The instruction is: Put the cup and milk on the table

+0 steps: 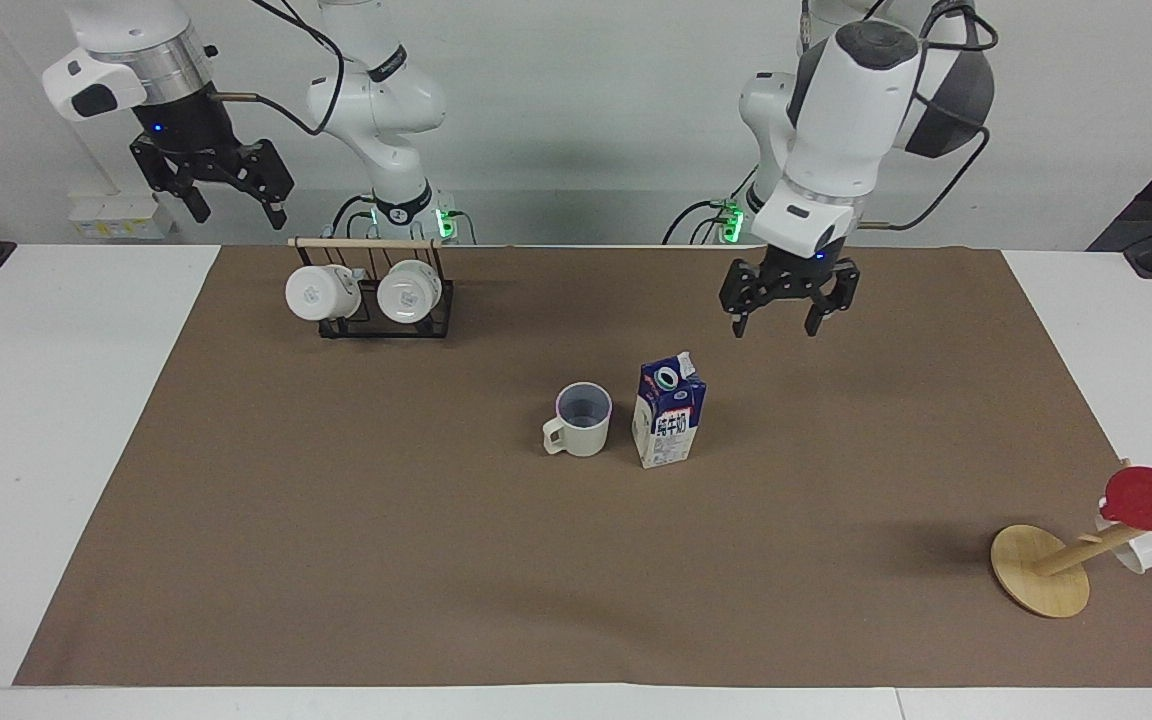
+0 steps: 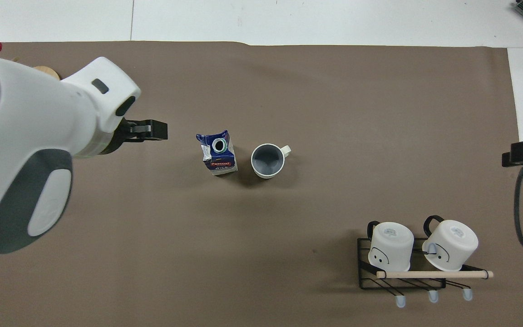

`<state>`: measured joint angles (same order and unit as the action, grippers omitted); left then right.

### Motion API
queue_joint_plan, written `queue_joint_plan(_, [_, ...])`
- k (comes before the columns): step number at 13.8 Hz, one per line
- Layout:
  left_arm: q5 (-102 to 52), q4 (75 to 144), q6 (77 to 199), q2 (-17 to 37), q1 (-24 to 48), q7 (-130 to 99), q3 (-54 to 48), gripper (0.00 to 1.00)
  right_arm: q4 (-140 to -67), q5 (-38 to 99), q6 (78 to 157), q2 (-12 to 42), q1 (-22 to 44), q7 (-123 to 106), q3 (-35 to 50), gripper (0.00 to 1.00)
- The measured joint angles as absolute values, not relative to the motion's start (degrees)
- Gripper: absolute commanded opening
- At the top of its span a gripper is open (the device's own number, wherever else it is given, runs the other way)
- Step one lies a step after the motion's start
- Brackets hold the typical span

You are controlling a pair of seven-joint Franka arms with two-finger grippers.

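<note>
The cream-beige cup (image 1: 581,421) stands upright on the brown paper sheet of the table (image 1: 336,550), its handle toward the right arm's end. The blue and white milk carton (image 1: 669,411) stands upright beside it, toward the left arm's end, apart from it. Both also show in the overhead view: the cup (image 2: 267,160) and the milk (image 2: 218,154) on the table (image 2: 334,91). My left gripper (image 1: 774,330) is open and empty, raised over the paper, clear of the milk. My right gripper (image 1: 241,217) is open and empty, and waits high up at the right arm's end.
A black wire rack (image 1: 371,300) with two white mugs with drawn faces stands nearer to the robots, toward the right arm's end; it also shows in the overhead view (image 2: 420,254). A tilted wooden stand with a round disc base (image 1: 1041,570) carries a red cup (image 1: 1151,497) at the left arm's end.
</note>
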<state>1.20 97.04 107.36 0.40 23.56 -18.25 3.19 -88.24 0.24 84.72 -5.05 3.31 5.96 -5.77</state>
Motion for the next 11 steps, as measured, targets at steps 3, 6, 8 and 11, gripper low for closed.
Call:
queue_joint_plan(3, [1.2, 96.96, 105.7, -1.52, 18.31, -8.37, 3.43, 1.0, -88.25, 0.24, 84.62, -5.05, 3.27, 5.96, -5.83, 1.0])
queue_joint_plan(6, [1.2, 93.54, 101.51, -2.32, 13.02, -0.34, 3.65, 1.0, -88.25, 0.24, 84.57, -5.05, 3.26, 5.96, -5.85, 1.0])
queue_joint_plan(8, [0.96, 89.63, 96.84, -2.37, 10.06, 3.12, 3.72, 1.0, -88.25, 0.24, 84.52, -5.05, 3.26, 5.96, -5.85, 1.0])
queue_joint_plan(11, [0.37, 85.85, 91.78, -1.6, 7.9, 3.87, 3.68, 1.0, -88.25, 0.24, 84.49, -5.05, 3.25, 5.96, -5.85, 1.0])
